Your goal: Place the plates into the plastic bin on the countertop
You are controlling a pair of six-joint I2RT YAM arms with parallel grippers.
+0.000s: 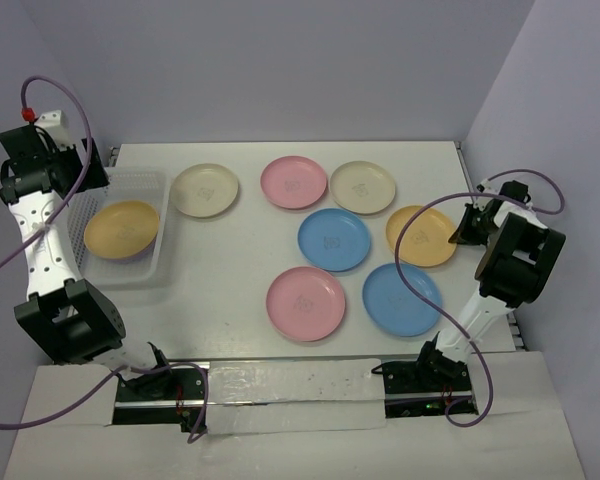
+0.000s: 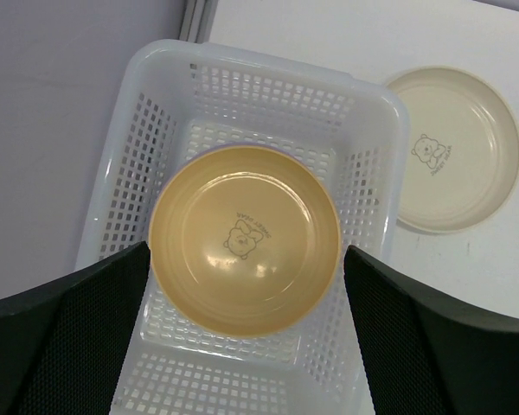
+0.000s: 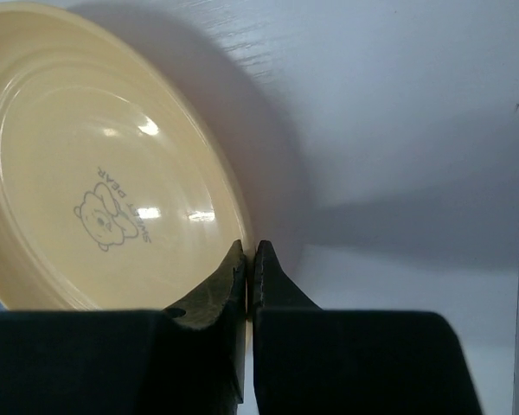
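Observation:
The white mesh plastic bin (image 1: 158, 215) stands at the left of the countertop (image 1: 240, 270) and holds a yellow-orange plate (image 1: 122, 228), also seen in the left wrist view (image 2: 242, 238). My left gripper (image 1: 92, 168) hovers over the bin (image 2: 156, 130), open and empty (image 2: 246, 259). My right gripper (image 1: 467, 226) is shut on the right rim of another yellow-orange plate (image 1: 421, 236); the right wrist view shows the fingers (image 3: 251, 259) pinching that rim (image 3: 95, 173). Loose on the countertop are two cream plates (image 1: 205, 189) (image 1: 362, 187), two pink (image 1: 294, 182) (image 1: 306, 303) and two blue (image 1: 334, 239) (image 1: 402, 298).
The blue plate at the near right touches or slightly underlaps the held yellow-orange plate. The cream plate (image 2: 450, 151) lies right beside the bin's right wall. Purple-grey walls close the back and right side; the countertop's right edge is next to my right gripper.

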